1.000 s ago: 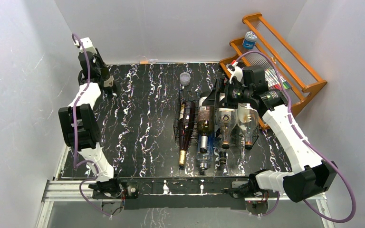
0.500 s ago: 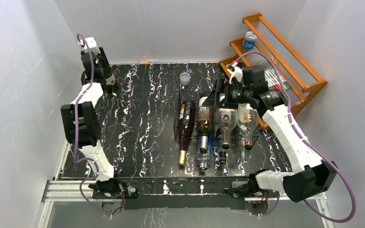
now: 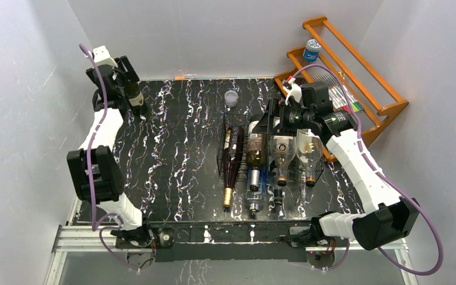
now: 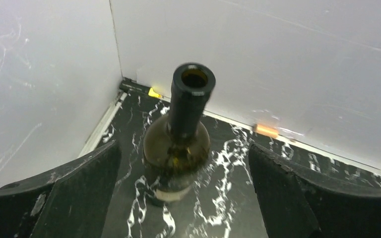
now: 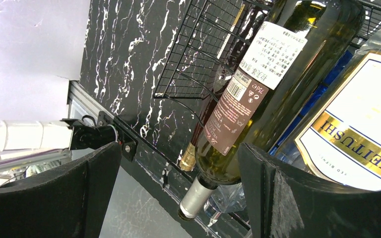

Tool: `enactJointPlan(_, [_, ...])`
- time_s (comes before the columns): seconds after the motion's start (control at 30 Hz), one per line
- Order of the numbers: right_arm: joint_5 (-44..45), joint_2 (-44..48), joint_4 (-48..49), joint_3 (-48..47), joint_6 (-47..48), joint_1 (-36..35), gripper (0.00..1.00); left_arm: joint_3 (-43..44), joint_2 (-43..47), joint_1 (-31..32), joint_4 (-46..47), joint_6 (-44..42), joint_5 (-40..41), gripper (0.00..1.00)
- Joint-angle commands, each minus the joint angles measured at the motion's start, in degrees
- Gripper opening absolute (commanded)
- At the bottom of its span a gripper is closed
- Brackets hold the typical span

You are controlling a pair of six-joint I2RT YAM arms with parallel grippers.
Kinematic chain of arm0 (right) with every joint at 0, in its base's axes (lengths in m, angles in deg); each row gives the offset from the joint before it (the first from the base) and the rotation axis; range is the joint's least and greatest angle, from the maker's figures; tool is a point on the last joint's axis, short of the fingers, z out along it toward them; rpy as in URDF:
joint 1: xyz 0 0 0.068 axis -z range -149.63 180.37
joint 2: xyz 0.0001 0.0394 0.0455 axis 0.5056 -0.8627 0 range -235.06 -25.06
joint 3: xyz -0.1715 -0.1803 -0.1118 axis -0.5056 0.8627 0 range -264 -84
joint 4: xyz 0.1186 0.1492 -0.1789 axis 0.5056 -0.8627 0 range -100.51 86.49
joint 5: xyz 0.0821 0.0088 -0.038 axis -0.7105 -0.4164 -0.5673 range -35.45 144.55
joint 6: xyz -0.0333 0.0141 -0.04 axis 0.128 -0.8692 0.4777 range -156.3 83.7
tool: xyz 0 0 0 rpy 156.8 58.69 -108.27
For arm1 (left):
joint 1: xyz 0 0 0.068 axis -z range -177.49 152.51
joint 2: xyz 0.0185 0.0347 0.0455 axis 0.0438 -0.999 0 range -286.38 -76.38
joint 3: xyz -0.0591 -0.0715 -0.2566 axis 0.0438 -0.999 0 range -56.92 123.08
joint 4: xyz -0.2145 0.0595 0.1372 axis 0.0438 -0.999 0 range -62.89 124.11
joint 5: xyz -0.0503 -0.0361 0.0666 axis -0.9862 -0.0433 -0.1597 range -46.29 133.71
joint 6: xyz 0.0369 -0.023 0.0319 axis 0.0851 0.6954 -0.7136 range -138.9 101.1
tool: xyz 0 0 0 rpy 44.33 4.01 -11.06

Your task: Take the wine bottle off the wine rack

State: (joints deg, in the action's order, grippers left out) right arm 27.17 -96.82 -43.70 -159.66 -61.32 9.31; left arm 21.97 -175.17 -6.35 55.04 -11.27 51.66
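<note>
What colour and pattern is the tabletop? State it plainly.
The flat tabletop is black with white marble-like veining; the top external view shows it best.

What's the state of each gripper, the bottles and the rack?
left gripper: open, straddling the upright bottle, not touching
right gripper: open, over the wine rack
upright bottle: standing on the table, uncapped
wine rack: loaded, bottles lying flat

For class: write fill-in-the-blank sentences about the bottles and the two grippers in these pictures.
The dark bottle in the far left corner of the table stands ____.
The left gripper by it is ____, its fingers clear of the bottle.
The right gripper hangs open over the wine rack, whose bottles lie on their ____.
Missing words: upright; open; sides.
</note>
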Motion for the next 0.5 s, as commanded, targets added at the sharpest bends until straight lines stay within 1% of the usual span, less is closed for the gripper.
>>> enactJointPlan(0.0, [-0.34, -0.89, 0.72, -0.49, 1.38, 0.06, 0.97, -4.83, 10.27, 0.06, -7.77, 6.90, -1.93, 0.98])
enactJointPlan(0.1, [0.03, -1.58, -0.93, 0.27, 1.05, -0.06, 0.96, -11.42, 17.66, 0.07, -7.46, 10.02, -6.80, 0.98])
enactJointPlan(0.2, [4.19, -2.35, -3.00, 0.87, -0.47, -1.50, 0.95, -17.01, 23.91, 0.09, -6.75, 13.32, -12.82, 0.98])
enactJointPlan(0.27, [6.91, -2.90, -3.94, 1.10, -1.61, -2.14, 0.94, -21.68, 26.73, 0.40, -4.09, 15.85, -18.59, 0.98])
enactJointPlan(0.33, [10.46, -3.54, -5.27, 0.30, -2.90, -2.70, 0.92, -24.08, 28.68, 2.63, -1.92, 16.33, -22.02, 0.98])
enactJointPlan(0.4, [14.92, -4.21, -6.26, -1.05, -4.79, -3.94, 0.91, -24.97, 29.63, 6.19, -1.65, 14.23, -24.79, 0.98])
enactJointPlan(0.47, [19.42, -5.43, -7.83, -3.47, -6.48, -6.25, 0.90, -26.24, 30.57, 9.81, -1.42, 11.28, -25.32, 0.98])
